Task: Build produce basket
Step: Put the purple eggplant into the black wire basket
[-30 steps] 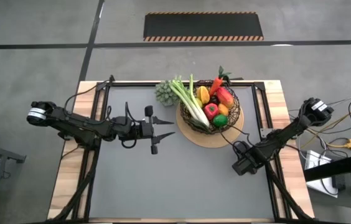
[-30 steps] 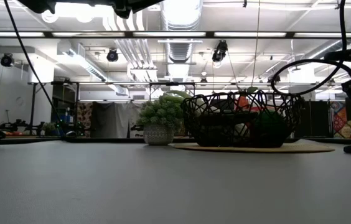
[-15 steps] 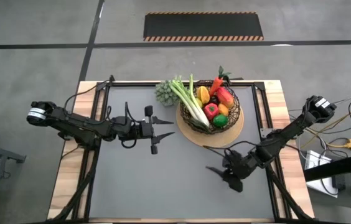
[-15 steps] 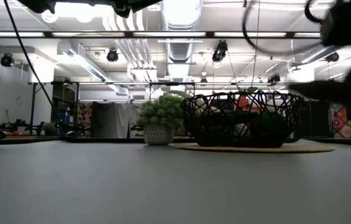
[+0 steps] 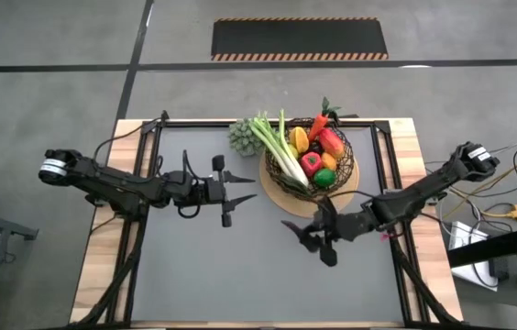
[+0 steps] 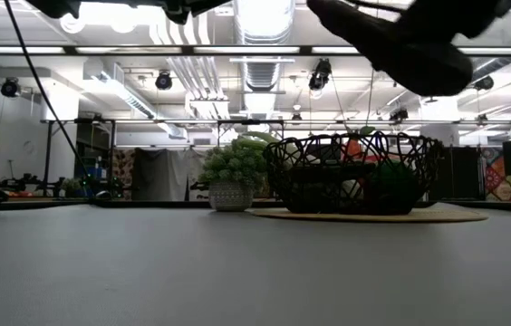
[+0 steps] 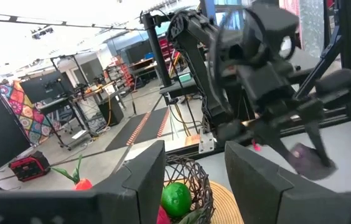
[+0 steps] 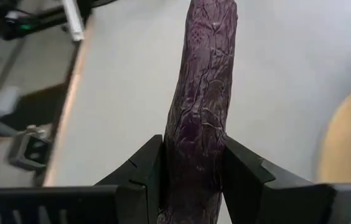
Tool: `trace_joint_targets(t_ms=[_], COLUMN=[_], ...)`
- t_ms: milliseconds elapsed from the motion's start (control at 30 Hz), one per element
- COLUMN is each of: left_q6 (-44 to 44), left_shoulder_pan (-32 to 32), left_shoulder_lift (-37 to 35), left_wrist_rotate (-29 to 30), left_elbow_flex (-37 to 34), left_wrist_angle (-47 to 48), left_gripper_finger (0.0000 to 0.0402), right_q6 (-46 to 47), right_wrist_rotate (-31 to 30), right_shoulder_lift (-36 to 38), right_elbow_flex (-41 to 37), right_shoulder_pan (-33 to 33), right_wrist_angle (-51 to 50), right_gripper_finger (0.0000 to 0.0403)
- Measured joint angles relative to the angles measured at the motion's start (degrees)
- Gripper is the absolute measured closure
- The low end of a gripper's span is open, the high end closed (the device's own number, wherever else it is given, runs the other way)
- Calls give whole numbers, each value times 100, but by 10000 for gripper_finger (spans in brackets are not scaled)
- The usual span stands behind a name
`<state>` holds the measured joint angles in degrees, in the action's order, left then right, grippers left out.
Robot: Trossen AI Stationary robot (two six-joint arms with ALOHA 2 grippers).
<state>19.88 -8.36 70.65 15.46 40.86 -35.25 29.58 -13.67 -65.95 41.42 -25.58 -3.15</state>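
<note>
My right gripper (image 8: 191,171) clamps the purple vegetable (image 8: 201,99) near its end; it looks light, stiff, ridged, unlikely to slip.

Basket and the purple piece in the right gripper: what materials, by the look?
Basket: dark open wire mesh, likely coated metal, judging by thin rigid strands with gaps showing the produce.
Purple piece: matte, wrinkled, veined skin; probably moulded plastic or rubber. It is clamped in the right gripper.

basket (image 5: 343,179): dark brown mesh | mat (image 5: 288,201): tan | held piece (image 8: 201,106): dark purple, wrinkled
</note>
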Motion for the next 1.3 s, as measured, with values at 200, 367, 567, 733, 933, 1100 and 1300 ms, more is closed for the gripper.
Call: trace_joint_targets(t_ms=[200, 367, 567, 733, 933, 1100, 1300], left_q6=[-141, -158, -158, -185, -300, -300, -300], left_shoulder_pan=[-78, -195, -291, -295, -295, -295, -295], left_shoulder_lift=[-168, -357, -606, -885, -1086, -1045, -1044], left_wrist_rotate=[0, -2, -1, -2, 0, 0, 0], left_elbow_flex=[-18, -52, -191, -407, -474, -479, -479], left_wrist_angle=[38, 298, 335, 273, 281, 333, 337], left_gripper_finger=[251, 251, 251, 251, 251, 251, 251], right_q6=[-597, -839, -1117, -1115, -1620, -3353, -5360], right_wrist_rotate=[-595, -987, -1244, -1175, -1256, -1647, -3079], right_shoulder_lift=[0, -4, -4, -34, -309, -681, -1128], right_elbow_flex=[762, 1359, 1747, 2170, 2948, 3366, 3402], right_shoulder_pan=[500, 997, 1555, 1985, 2187, 2187, 2187], right_wrist_angle=[-1433, -2874, -4049, -5256, -6736, -7557, -7708], right_gripper_finger=[288, 288, 287, 287, 287, 287, 287])
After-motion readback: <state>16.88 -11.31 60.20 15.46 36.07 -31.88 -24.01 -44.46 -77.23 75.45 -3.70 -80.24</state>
